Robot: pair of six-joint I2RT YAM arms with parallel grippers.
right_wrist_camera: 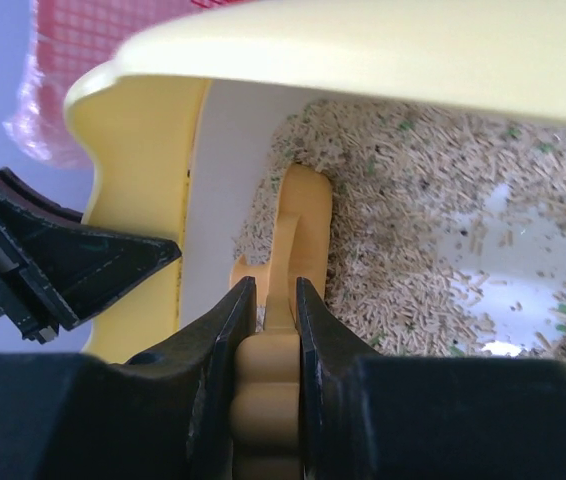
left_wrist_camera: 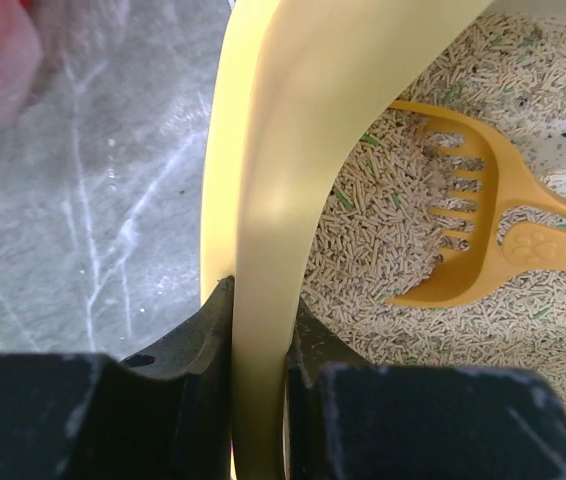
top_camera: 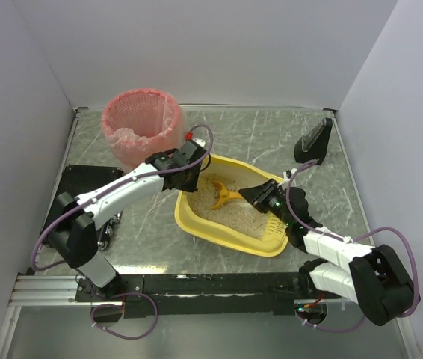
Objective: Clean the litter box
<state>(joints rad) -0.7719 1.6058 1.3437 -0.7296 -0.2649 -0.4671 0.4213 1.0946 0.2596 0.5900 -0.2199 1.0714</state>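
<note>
Top view: litter box (top_camera: 225,238) sits mid-frame on the table (top_camera: 271,142), slotted lip toward lower right. The pink-lined basket (top_camera: 163,138) is just past its upper-left corner. left gripper (top_camera: 189,176) is clamped on the box's upper-left rim. right gripper (top_camera: 253,196) reaches in from the right holding the orange scoop (top_camera: 223,196), head down in the litter (top_camera: 234,213).

Left wrist: jaws nearly closed, one finger either side of the yellow wall, so the box is braced. The scoop bowl lies on the pellets with some inside.

Right wrist: jaws tight on the scoop's ribbed handle, blade dug in near the wall. Bare white floor patches show at right.

My read: mid-scoop – nothing is lifted out yet, and I can't make out the basket contents. Left to do: lift, sift, dump into basket – likely several passes.
</note>
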